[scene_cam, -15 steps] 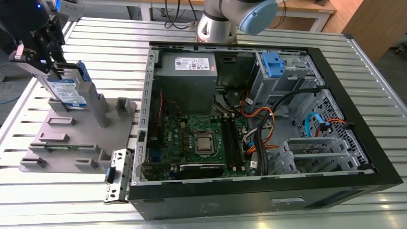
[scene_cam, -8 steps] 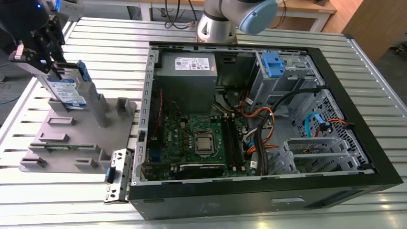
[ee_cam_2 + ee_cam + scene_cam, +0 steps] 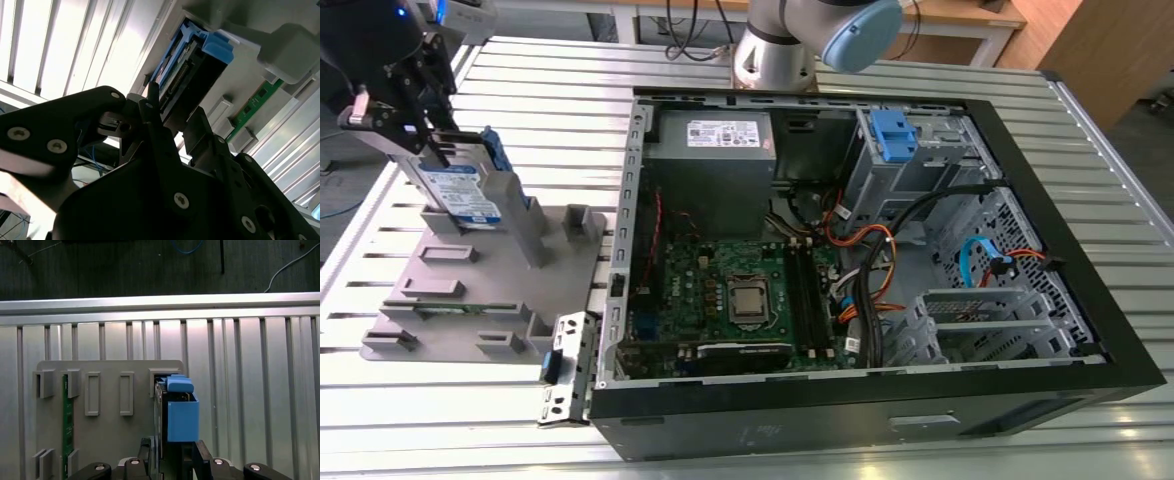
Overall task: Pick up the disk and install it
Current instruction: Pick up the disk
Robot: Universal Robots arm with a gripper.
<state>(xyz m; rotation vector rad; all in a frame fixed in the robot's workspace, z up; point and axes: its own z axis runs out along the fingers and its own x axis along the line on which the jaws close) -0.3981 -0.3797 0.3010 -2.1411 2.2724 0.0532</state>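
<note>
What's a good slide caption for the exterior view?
Gripper at the standing disk on the grey fixture, beside the open computer case.

No text legible. White-and-blue label on disk, just below fingers: print too small to read. White sticker on grey box in computer case, well away from fingers: unreadable. Circuit board markings likewise illegible.
</note>
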